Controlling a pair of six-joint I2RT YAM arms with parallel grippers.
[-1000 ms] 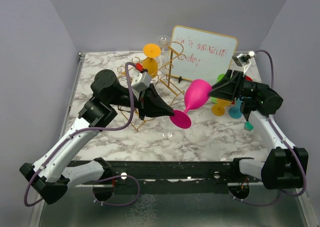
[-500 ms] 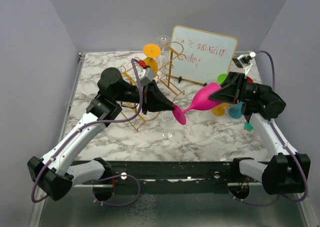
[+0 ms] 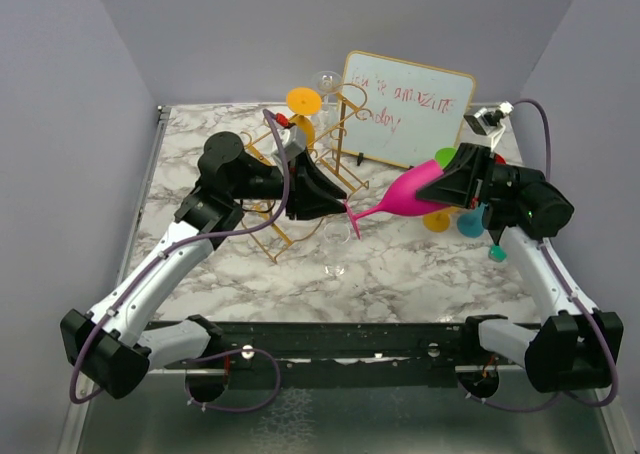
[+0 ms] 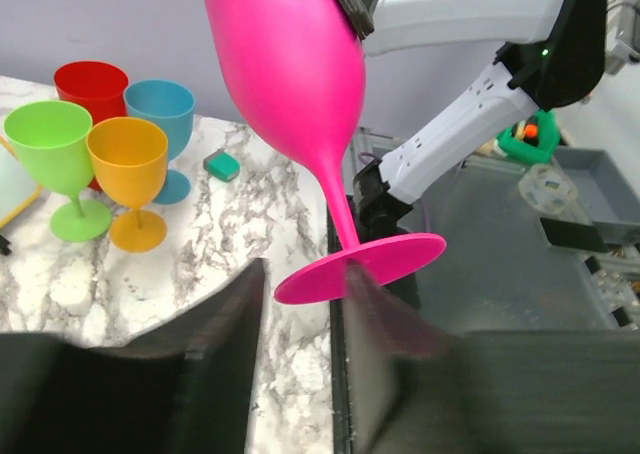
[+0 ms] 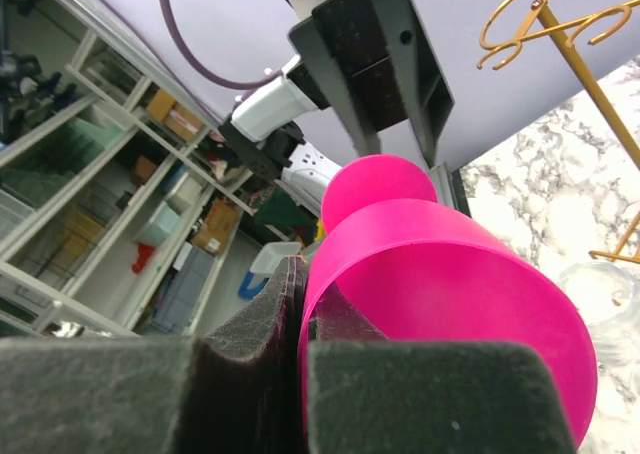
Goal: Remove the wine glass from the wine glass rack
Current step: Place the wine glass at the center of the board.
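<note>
- The right gripper (image 5: 300, 309) is clenched on the rim of the pink glass (image 3: 412, 190). The glass hangs tilted, off the rack (image 3: 347, 144), with its foot towards the left gripper (image 4: 305, 294).
- The left gripper's jaws stand apart either side of the foot, apparently not touching it.
- Best to draw the left gripper straight back first; a thin rim pinch may let the pink glass swing.
- In the way: the rack just behind the left gripper, and the cups (image 4: 127, 159) and board (image 3: 405, 109) beside the right gripper.

One pink wine glass (image 4: 290, 64), four coloured glasses (image 4: 48, 144) grouped, one rack (image 5: 560, 40), one whiteboard (image 3: 410, 109).
</note>
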